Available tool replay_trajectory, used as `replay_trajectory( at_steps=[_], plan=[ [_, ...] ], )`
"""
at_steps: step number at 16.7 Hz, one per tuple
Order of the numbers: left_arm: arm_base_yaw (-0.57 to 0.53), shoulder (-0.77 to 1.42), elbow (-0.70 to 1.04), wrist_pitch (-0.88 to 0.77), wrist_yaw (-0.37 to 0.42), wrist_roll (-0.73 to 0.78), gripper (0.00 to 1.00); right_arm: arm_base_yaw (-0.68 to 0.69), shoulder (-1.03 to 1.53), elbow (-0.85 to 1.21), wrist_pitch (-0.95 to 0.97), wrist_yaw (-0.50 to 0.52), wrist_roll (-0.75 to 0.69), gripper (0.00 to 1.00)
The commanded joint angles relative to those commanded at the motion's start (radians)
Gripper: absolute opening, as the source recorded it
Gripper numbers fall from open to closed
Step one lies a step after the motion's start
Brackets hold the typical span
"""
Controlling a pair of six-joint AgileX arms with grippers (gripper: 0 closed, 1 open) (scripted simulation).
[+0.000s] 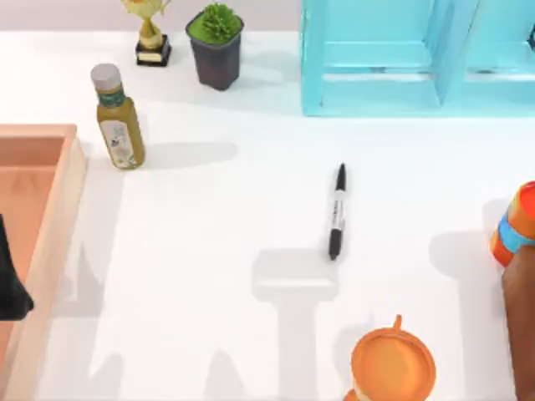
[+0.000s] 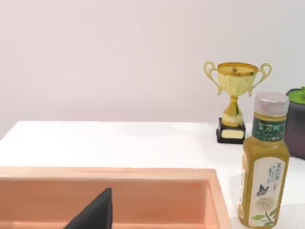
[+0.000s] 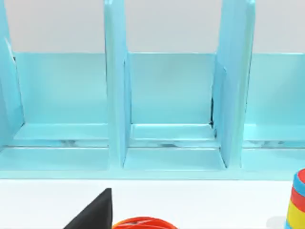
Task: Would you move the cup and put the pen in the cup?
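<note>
- Sitting nearest, at the front edge of the white bench [image 1: 192, 276] and right of centre, is a round orange handled mug [image 1: 393, 365]. The rim of the blue-striped orange object shows in the right wrist view, just beside the right tool [image 3: 95, 212].
- Only a dark wedge of the right tool is visible, so I cannot tell whether it is wide or narrow.
- A slim black marker pen with a white label band [image 1: 337, 213] lies flat on the bare bench behind the mug and apart from it. It runs almost front to back, with its thicker end toward the front, and nothing touches it.
- A shallow light wooden tray [image 1: 50, 217] lies at the left edge. The left tool [image 2: 95, 214] hangs over it as a dark wedge, and I cannot tell whether it is wide or narrow.
- An orange object with a blue stripe [image 1: 518, 221] stands at the right edge.
- Farther back on the left, an upright tea bottle with a grey cap [image 1: 119, 121] stands just behind the tray's far corner.
- A pale blue compartmented rack [image 1: 376, 92] lines the back right.
- A dark pot with a green plant [image 1: 216, 46] and a gold trophy on a black base [image 1: 152, 33] stand side by side at the back left.
</note>
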Motion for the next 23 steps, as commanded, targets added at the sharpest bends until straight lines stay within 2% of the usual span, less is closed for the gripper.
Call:
replay_trajectory(
  at_steps=[4, 8, 18, 23],
  plan=[
    [0.006, 0.032, 0.032, -0.03, -0.001, 0.005, 1.0, 0.0, 0.0, 0.0, 0.0, 0.0, 0.0, 1.0],
    [0.034, 0.223, 0.219, -0.192, -0.003, 0.035, 1.0, 0.0, 0.0, 0.0, 0.0, 0.0, 0.0, 1.0],
    [0.136, 1.202, 0.981, -0.873, -0.001, 0.15, 1.0, 0.0, 0.0, 0.0, 0.0, 0.0, 0.0, 1.0],
    [0.178, 1.575, 1.3, -1.15, -0.001, 0.2, 1.0, 0.0, 0.0, 0.0, 0.0, 0.0, 0.0, 1.0]
  ],
)
